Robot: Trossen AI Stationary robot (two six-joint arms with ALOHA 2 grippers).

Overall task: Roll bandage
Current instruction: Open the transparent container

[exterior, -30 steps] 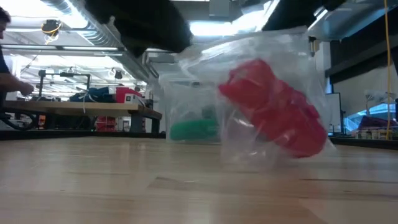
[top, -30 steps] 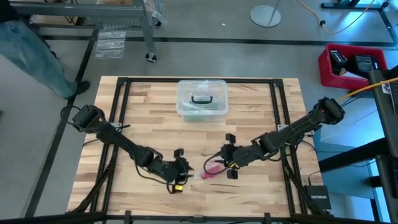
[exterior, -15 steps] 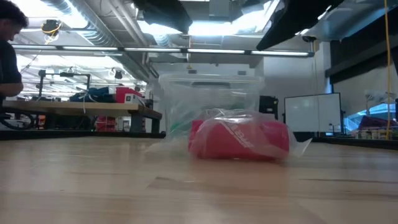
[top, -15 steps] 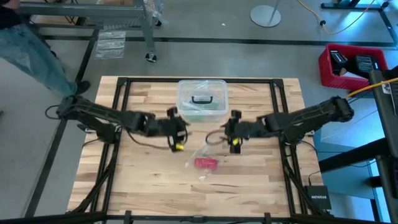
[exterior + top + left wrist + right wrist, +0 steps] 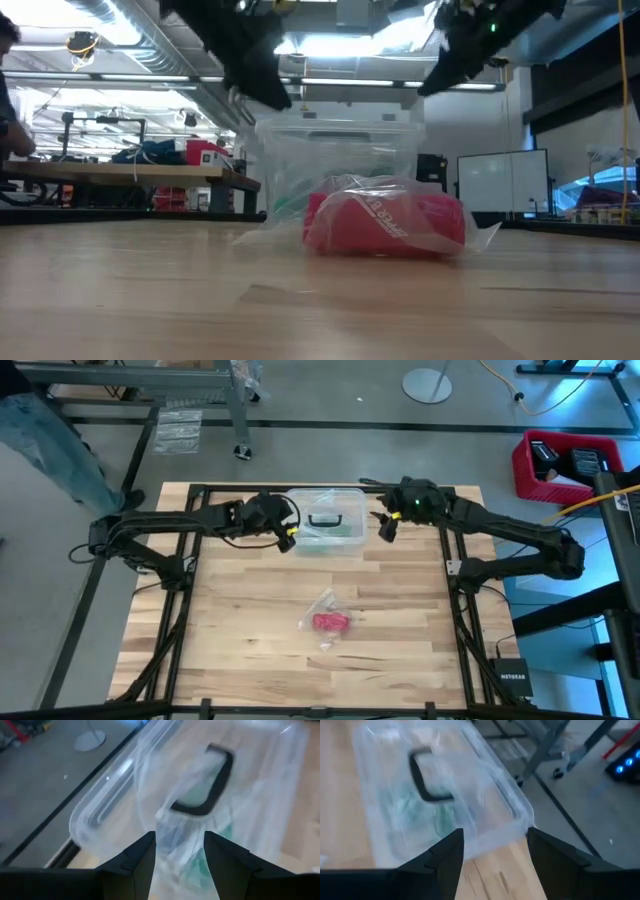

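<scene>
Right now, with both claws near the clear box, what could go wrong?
1. The red fabric bandage lies sealed in a small clear plastic bag, already rolled up.
2. The open left claw and open right claw flank the clear plastic box with black handle, so they could knock it.

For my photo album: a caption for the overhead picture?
Two grippers flank a clear box; the bagged red bandage lies alone mid-table.

- Bandage [image 5: 331,622]: red, inside a clear bag [image 5: 322,606].
- Box [image 5: 324,519]: clear plastic, black handle [image 5: 323,519], green contents.
- Tabletop [image 5: 250,610]: light wood planks, black frame.
- Crate [image 5: 560,464] on floor: red.
</scene>
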